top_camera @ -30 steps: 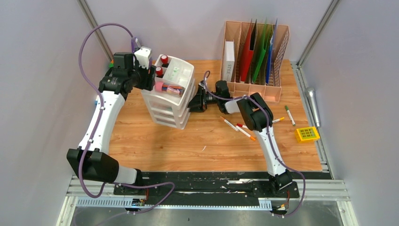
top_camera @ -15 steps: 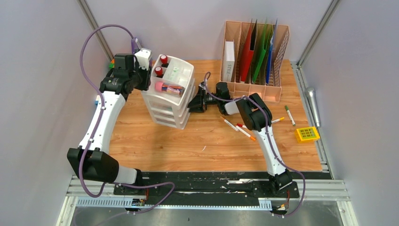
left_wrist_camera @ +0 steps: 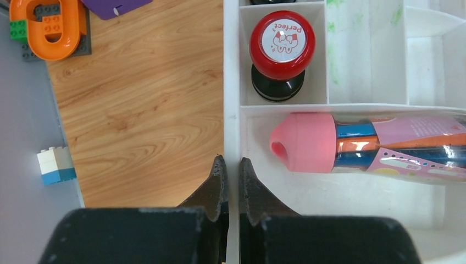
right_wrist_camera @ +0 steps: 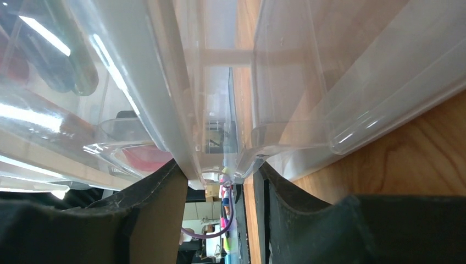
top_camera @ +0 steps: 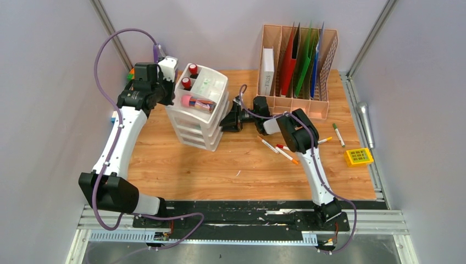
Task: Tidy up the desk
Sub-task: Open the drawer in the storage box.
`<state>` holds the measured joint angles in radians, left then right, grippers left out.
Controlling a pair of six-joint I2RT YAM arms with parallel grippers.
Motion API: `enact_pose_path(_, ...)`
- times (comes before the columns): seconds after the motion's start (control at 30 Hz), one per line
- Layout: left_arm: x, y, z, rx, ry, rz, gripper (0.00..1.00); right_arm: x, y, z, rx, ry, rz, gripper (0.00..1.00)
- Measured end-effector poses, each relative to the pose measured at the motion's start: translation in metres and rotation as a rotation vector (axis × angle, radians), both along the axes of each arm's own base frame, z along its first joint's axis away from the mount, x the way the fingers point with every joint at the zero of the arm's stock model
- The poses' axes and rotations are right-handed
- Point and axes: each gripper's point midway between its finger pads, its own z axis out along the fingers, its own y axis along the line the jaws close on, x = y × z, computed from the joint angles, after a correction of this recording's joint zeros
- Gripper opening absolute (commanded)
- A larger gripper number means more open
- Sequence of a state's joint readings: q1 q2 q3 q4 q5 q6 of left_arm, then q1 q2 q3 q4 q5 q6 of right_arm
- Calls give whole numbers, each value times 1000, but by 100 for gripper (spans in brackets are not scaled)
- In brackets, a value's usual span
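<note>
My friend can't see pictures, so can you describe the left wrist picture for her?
The left jaws pinch the side wall of a white tray. Inside, a red stamp stands and a pink-capped tube of pens lies flat; toy bricks sit at the edge of the wooden desk.

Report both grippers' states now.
Left gripper: closed on the organizer's white tray wall.
Right gripper: partly open around a clear drawer front.

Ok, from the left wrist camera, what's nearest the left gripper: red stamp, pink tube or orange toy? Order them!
1. Pink tube, just right of the left gripper, in the tray.
2. Red stamp, further up, in the next compartment.
3. Orange toy, far top-left corner.
</note>
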<state>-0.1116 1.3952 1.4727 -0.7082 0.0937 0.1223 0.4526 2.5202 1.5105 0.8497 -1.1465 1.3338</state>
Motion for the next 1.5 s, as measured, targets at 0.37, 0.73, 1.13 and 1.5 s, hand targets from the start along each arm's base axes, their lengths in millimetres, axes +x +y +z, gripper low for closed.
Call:
enact_pose_path(0.37,3,6,0,30,-13,17,0,4,-16,1,-6,0,-24,53)
enact_pose_path(0.73,4,10,0,50,-22,33,0,4,-20,15,-5,-54,-28,57)
enact_pose_path(1.13,4,10,0,48,-22,31,0,2,-21,-11,-90,-60,-22,61)
enact_pose_path(1.5,4,10,0,47,-22,30,0,2,-11,-3,-86,-99,-2,61)
